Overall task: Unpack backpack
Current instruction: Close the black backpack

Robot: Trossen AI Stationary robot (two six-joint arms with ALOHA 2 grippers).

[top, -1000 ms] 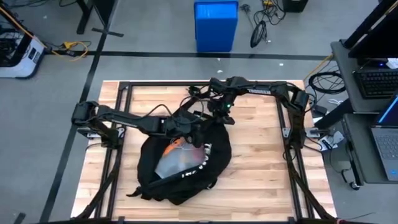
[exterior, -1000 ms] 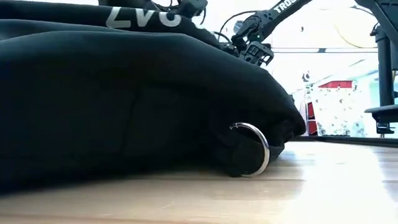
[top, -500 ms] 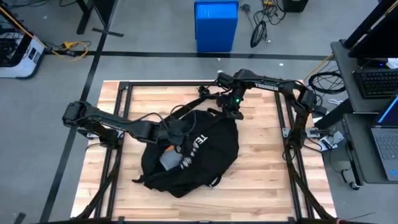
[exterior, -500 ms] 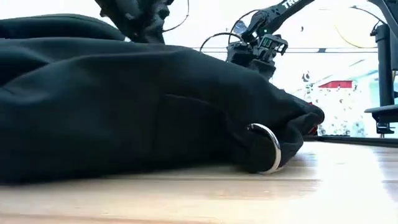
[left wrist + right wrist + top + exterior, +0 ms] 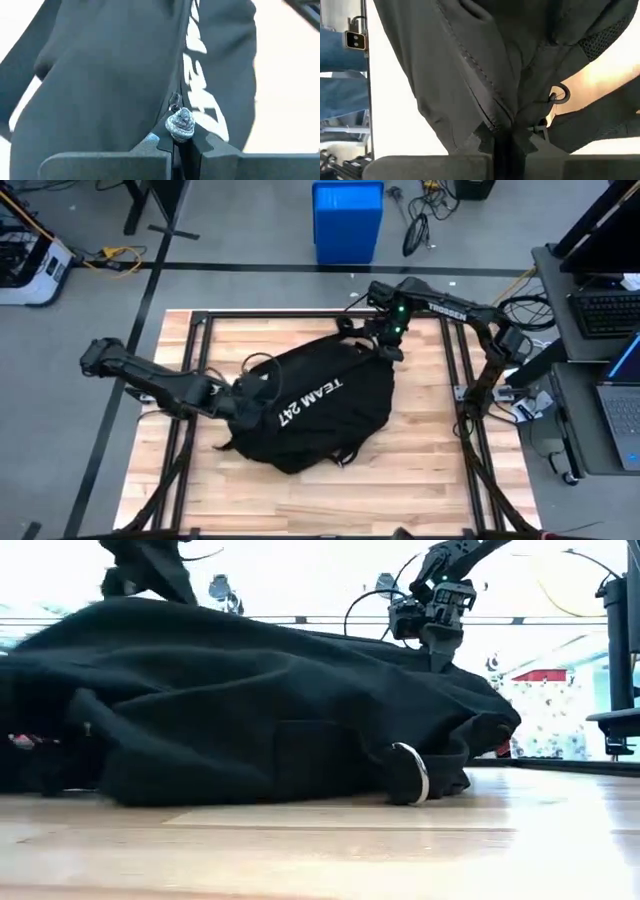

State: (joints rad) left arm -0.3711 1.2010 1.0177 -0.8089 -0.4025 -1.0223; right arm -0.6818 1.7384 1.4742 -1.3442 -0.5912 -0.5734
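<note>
Since half a second ago the backpack [image 5: 310, 408] has been pulled closed: the grey and orange contents that showed through its mouth are hidden, and the white "TEAM 247" lettering [image 5: 310, 400] now faces up. My left arm has drawn back toward its own side, and the right arm has shifted toward the far right edge.

I have the left tool [image 5: 250, 405] pressed together on the zipper pull [image 5: 180, 123], a small knotted cord at the near-left end of the bag. I judge this grip is there to run the zipper along its track. The right tool [image 5: 385, 348] is pinched on a fold of black fabric at the bag's far-right end, near the top handle and a small metal ring [image 5: 560, 93]. That hold looks like an anchor, keeping the cloth taut so the zipper can slide instead of dragging the whole bag.

The backpack lies slumped flat in the middle of the tabletop [image 5: 420, 460], a pale wood-plank surface inside a black metal frame. From the low view a steel ring [image 5: 412, 774] on its edge rests on the wood.

Beyond, the floor is grey. A blue bin [image 5: 346, 220] stands past the far edge, and a desk with a laptop [image 5: 622, 405] and keyboard sits at the right.
</note>
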